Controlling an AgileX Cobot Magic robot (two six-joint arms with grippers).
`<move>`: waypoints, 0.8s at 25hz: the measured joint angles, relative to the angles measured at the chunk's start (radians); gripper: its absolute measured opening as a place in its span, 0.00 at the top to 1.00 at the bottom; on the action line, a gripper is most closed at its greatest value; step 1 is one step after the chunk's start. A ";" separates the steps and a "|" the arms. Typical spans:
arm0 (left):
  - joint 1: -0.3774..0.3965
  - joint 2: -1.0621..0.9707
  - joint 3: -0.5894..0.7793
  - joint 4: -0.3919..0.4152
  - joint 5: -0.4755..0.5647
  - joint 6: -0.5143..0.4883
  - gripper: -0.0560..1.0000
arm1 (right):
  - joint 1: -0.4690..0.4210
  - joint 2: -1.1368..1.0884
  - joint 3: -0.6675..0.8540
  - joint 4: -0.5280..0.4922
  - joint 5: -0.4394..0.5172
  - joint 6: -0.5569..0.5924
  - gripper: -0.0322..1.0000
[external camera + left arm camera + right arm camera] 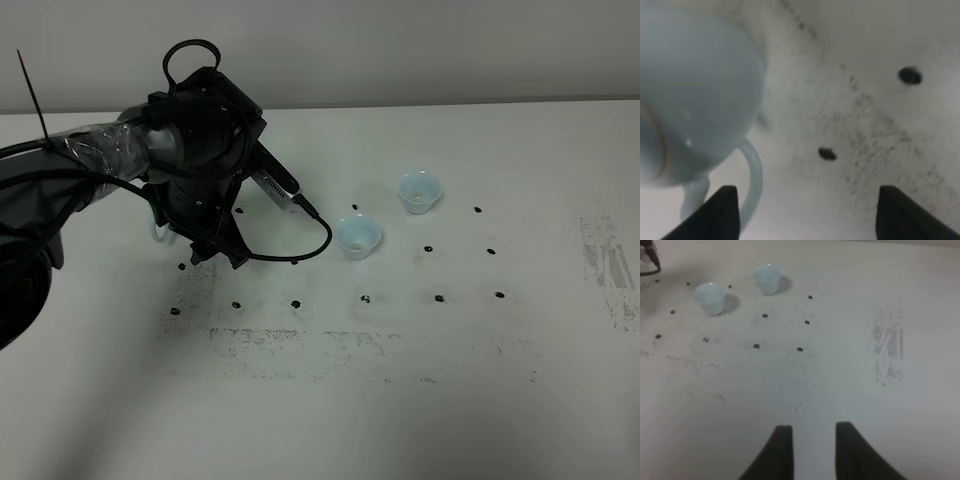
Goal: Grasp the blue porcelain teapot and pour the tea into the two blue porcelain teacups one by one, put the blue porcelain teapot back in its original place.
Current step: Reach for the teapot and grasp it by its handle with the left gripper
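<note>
The blue porcelain teapot (690,90) fills the upper left of the left wrist view, its loop handle (754,175) just inside one finger. My left gripper (812,220) is open, low over the table, with the handle between its fingers and not clamped. In the exterior view the left arm and gripper (215,255) hide the teapot except for a pale sliver (158,232). The two blue porcelain teacups (357,236) (419,190) stand upright to the right of it. They also show in the right wrist view (710,297) (767,277). My right gripper (812,440) is mostly shut and empty, far from them.
The white table (450,400) carries a grid of small black dots (438,298) and grey scuff marks (610,265). A black cable (300,245) loops from the left arm toward the nearer cup. The right arm is out of the exterior view.
</note>
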 joint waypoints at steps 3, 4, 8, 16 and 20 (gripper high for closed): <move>0.000 0.000 0.000 0.011 0.022 -0.039 0.38 | 0.000 0.000 0.000 0.000 0.000 0.000 0.74; 0.000 0.000 0.000 0.011 0.027 -0.048 0.38 | 0.000 0.000 0.000 0.000 0.000 0.000 0.74; 0.000 0.000 0.000 0.011 0.033 -0.068 0.38 | 0.000 0.000 0.000 0.000 0.000 0.000 0.74; -0.007 -0.009 0.000 -0.112 0.081 -0.072 0.38 | 0.000 0.000 0.000 0.000 0.000 0.000 0.74; -0.024 -0.079 0.000 -0.140 0.083 -0.075 0.38 | 0.000 0.000 0.000 0.000 0.000 0.000 0.74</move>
